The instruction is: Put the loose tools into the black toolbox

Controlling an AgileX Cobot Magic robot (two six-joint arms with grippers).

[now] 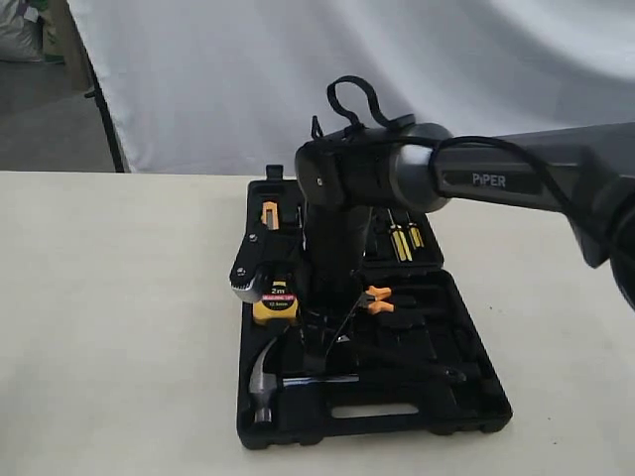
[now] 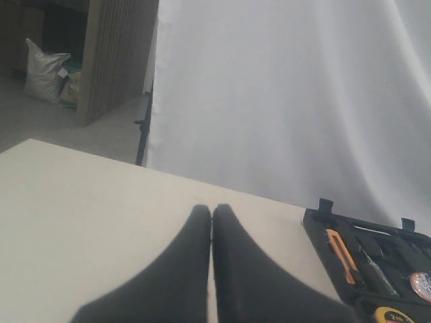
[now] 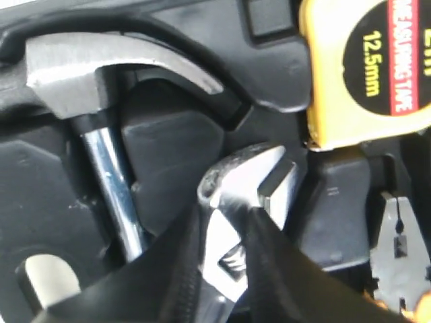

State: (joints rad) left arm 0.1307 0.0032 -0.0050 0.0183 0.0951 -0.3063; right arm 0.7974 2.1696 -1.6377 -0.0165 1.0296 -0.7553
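The black toolbox [image 1: 466,402] lies open on the table. The steel claw hammer [image 1: 264,381] rests in its near half, its head [image 3: 74,67] close up in the right wrist view. My right gripper [image 1: 328,332] reaches down into the case, just right of the hammer head. It is closing on the silver adjustable wrench [image 3: 250,188] just below its head, its fingers [image 3: 192,249] on either side. The small tape roll [image 2: 421,286] with its blue-red-white label sits in the case. My left gripper [image 2: 212,210] is shut and empty above bare table, left of the toolbox [image 2: 316,225].
A yellow tape measure [image 1: 275,302] and orange-handled pliers [image 1: 378,297] sit in the case beside the right gripper. An orange utility knife [image 2: 341,254] and yellow-handled screwdrivers [image 1: 402,241] lie in the far half. A white sheet hangs behind the table.
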